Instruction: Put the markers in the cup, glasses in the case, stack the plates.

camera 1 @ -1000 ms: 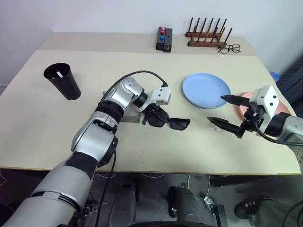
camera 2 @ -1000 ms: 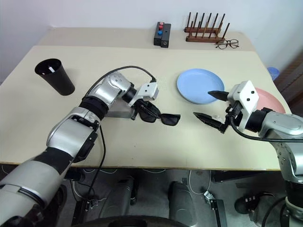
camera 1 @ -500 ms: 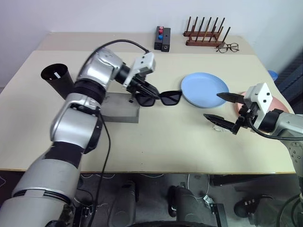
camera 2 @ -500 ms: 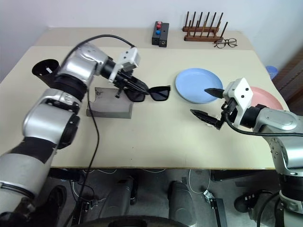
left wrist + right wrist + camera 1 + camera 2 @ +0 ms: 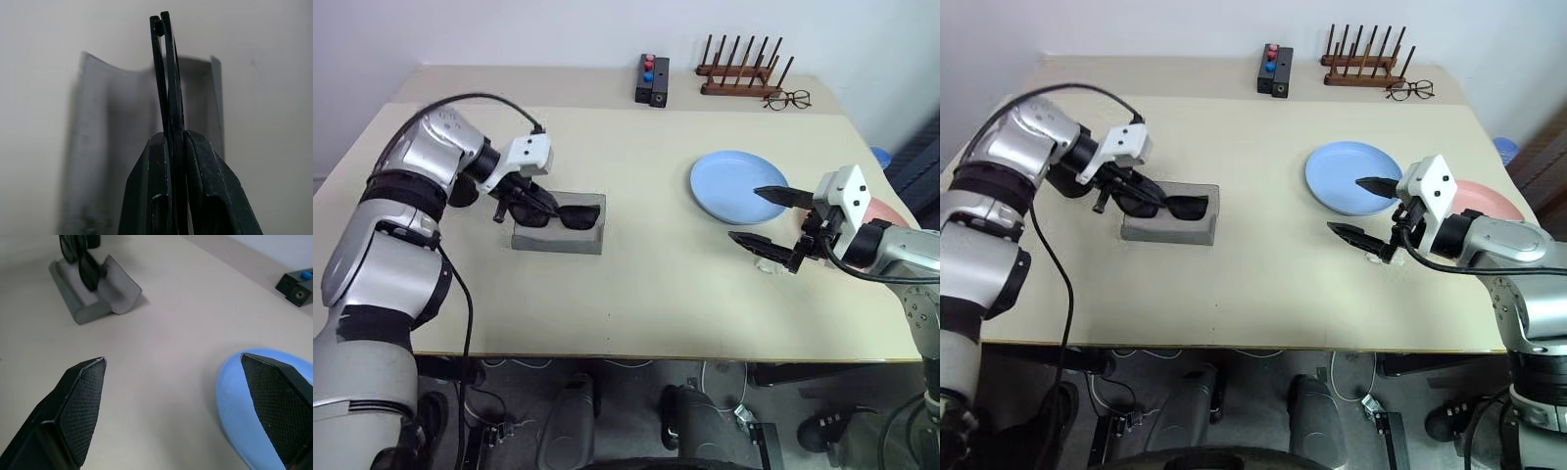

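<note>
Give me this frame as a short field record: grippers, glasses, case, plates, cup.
left gripper: shut on the sunglasses, holding them over the case
right gripper: open, holding nothing, beside the blue plate
case: grey, open, on the table
blue plate: flat on the table, not stacked
pink plate: behind the right gripper, mostly hidden
cup: mostly hidden behind the left arm
</note>
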Controlling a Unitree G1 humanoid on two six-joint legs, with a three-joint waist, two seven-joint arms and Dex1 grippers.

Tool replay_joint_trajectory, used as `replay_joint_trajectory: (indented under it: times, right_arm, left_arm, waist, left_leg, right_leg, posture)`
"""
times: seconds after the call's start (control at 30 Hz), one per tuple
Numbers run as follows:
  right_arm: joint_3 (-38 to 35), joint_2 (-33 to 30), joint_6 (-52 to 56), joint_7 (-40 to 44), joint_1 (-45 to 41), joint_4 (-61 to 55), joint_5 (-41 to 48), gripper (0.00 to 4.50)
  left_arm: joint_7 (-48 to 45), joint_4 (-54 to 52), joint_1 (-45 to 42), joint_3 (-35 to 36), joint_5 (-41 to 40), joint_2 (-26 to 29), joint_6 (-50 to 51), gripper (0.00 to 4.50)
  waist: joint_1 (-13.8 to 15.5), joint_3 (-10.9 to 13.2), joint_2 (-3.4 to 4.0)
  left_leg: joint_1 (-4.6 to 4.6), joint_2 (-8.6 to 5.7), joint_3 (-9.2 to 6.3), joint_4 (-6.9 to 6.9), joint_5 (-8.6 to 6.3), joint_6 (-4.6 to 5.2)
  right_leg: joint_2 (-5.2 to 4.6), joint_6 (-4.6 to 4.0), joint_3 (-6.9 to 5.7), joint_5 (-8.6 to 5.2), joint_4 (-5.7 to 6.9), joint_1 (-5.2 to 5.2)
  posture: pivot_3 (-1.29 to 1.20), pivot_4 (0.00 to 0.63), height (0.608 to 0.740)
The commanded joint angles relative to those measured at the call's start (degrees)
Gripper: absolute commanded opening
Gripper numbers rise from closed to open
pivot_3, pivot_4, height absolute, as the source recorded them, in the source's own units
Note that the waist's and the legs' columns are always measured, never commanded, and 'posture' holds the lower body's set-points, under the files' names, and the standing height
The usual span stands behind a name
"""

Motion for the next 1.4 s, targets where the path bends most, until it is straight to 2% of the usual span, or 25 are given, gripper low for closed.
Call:
replay_joint_trajectory:
  times: [0.03,0.23,0.7,0.8,1.0,1.4]
  right_arm:
    - [-0.93,0.17,-0.23,0.42,-1.13,-1.36,1.29,4.5]
    - [-0.65,0.11,-0.17,0.28,-1.56,-1.14,1.21,4.5]
    - [-2.03,-0.69,1.35,-0.45,-0.01,-3.03,1.69,4.5]
    - [-2.12,-0.79,1.56,-0.67,0.09,-3.15,1.66,4.5]
    - [-2.22,-0.84,1.67,-0.78,0.45,-3.38,1.54,4.5]
    - [-1.6,-0.9,1.35,-0.71,-0.1,-2.7,1.04,4.5]
  left_arm:
    - [-0.17,2.06,-0.62,3.62,-2.27,0.54,-2.47,0.0]
    - [-0.17,4.94,2.78,6.48,-0.93,0.05,-11.18,0.0]
    - [-0.17,6.88,4.85,7.9,0.61,-2.31,-8.9,0.0]
    - [-0.17,7.19,4.98,7.62,1.55,-2.49,-8.37,1.3]
    - [-0.17,7.1,5.31,7.9,1.57,-2.67,-8.14,4.42]
    - [-0.17,7.03,4.04,12.37,2.3,-3.56,-10.29,4.47]
  waist:
    - [-0.01,0.0,0.0]
    - [-0.07,0.0,0.0]
    - [-0.1,0.0,0.0]
    - [-0.06,0.0,0.0]
    - [-0.04,0.0,0.0]
    - [-0.04,0.0,0.0]
  left_leg:
    - [-0.01,0.0,0.0,0.01,0.0,0.0]
    - [0.02,0.0,0.02,-0.01,0.0,0.0]
    - [0.03,0.0,0.03,0.0,0.0,0.0]
    - [0.03,0.01,0.02,0.0,0.0,0.0]
    - [0.02,0.0,0.02,0.01,0.0,0.0]
    - [0.02,0.0,0.02,0.02,0.0,0.0]
  right_leg:
    - [0.0,0.0,0.0,0.0,0.0,0.0]
    - [0.0,0.01,0.0,0.01,0.02,0.0]
    - [0.0,0.02,0.0,0.01,0.04,0.0]
    - [0.01,0.02,0.0,0.02,0.07,0.0]
    - [0.01,0.02,0.0,0.01,0.06,0.0]
    - [0.01,0.02,0.0,0.02,0.06,0.0]
  posture:
    - [0.0,0.15,0.74]
    - [0.0,0.15,0.74]
    - [0.0,0.15,0.74]
    - [0.0,0.15,0.74]
    - [0.0,0.15,0.74]
    - [0.0,0.15,0.74]
